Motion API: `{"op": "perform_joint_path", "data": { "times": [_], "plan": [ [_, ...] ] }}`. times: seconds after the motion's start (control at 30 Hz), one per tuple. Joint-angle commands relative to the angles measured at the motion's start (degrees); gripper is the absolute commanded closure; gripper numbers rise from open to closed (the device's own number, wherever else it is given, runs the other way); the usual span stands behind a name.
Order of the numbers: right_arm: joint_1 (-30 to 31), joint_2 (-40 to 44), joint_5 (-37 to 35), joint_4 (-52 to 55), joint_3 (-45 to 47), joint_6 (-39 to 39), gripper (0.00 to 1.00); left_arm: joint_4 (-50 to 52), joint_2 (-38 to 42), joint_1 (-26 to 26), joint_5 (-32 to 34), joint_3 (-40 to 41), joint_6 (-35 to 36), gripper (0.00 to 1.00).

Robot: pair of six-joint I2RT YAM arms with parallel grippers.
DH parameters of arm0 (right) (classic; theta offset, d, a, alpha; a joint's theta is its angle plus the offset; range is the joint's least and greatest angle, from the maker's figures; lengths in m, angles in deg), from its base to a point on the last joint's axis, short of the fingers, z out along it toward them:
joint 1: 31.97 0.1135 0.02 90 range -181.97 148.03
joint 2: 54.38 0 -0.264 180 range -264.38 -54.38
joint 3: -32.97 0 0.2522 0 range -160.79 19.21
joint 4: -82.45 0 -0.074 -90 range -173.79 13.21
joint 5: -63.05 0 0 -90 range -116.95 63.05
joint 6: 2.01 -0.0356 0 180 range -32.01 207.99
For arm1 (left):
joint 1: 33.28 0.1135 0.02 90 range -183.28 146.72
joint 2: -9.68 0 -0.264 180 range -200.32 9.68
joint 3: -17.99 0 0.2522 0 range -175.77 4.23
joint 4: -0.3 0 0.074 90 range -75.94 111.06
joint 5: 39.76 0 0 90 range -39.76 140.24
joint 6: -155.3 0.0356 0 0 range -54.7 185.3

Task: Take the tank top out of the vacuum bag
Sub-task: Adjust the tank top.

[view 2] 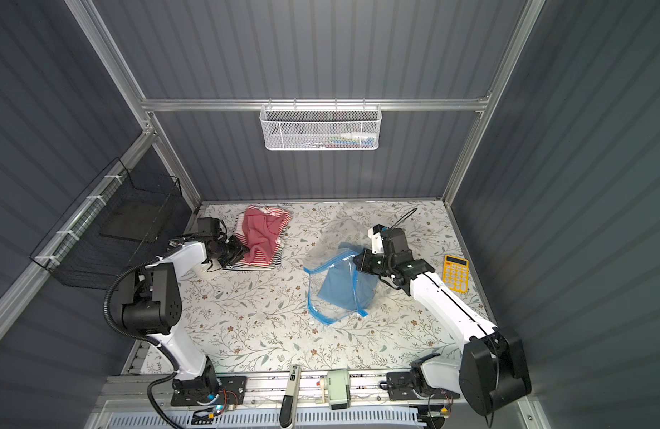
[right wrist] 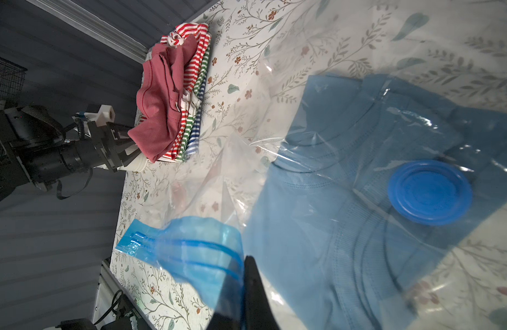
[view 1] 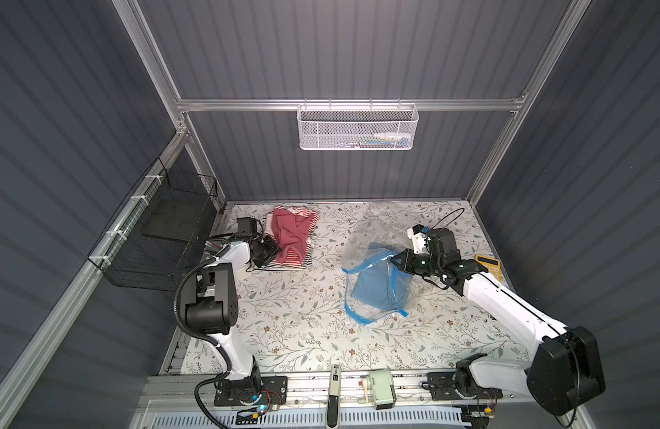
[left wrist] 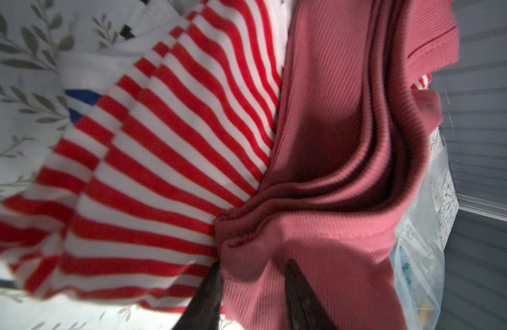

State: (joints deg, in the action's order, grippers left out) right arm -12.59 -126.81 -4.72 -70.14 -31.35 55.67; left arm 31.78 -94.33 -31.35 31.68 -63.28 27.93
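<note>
Top view: floral table (view 1: 302,304); left end effector (view 1: 275,252) part open at garment (view 1: 295,237), right (view 1: 396,260) tight on bag (view 1: 361,241)

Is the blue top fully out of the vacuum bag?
No: the right wrist view shows the blue top under the clear plastic of the vacuum bag.

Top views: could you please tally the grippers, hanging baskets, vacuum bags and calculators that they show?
Grippers: 2, left gripper part open at pink garment, right gripper shut on vacuum bag
Hanging baskets: 2, white mesh basket, black wire basket
Vacuum bags: 1
Calculators: 1, yellow calculator
Total: 6
</note>
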Motion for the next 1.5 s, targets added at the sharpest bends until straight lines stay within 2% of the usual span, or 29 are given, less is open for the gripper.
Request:
{"op": "perform_joint_path", "data": {
  "times": [0.0, 0.27, 0.53, 0.7, 0.83, 0.93, 1.1, 1.33, 1.47],
  "plan": [
    [-0.22, 1.37, -1.14, 0.81, 0.51, 0.91, 1.00, -0.37, -1.56, 0.28, -2.87, -1.10, -0.16, 0.62],
    [-0.23, 1.24, -0.98, 0.55, 0.47, 0.69, 1.00, -0.39, -2.54, -0.41, -3.84, -3.30, 0.54, 0.63],
    [-0.28, 1.86, -1.35, 0.75, 0.55, 0.73, 1.00, 3.56, -7.34, -2.26, -1.96, -7.58, 2.12, 0.64],
    [-0.23, 2.43, -1.85, 1.03, 0.90, 0.99, 1.00, 5.29, -7.33, -2.74, -0.77, -7.99, 3.33, 0.64],
    [-0.23, 1.98, -1.26, 0.64, 0.91, 0.68, 1.00, 9.14, -8.40, -3.67, 3.54, -9.94, 6.07, 0.65],
    [-0.22, 1.94, -1.15, 0.33, 0.90, 0.52, 1.00, 10.49, -8.65, -4.37, 5.80, -10.42, 7.52, 0.76],
    [-0.23, 2.15, -1.36, 0.58, 0.91, 0.72, 1.00, 10.08, -9.54, -4.40, 4.94, -11.29, 7.92, 0.98],
    [-0.32, 3.07, -1.94, 0.80, 1.57, 0.94, 1.00, 10.36, -8.79, -4.40, 5.36, -12.83, 9.14, 1.00],
    [-0.30, 3.08, -1.95, 0.78, 1.68, 0.98, 1.00, 12.49, -7.93, -4.40, 6.69, -16.63, 11.09, 1.00]
  ]
}}
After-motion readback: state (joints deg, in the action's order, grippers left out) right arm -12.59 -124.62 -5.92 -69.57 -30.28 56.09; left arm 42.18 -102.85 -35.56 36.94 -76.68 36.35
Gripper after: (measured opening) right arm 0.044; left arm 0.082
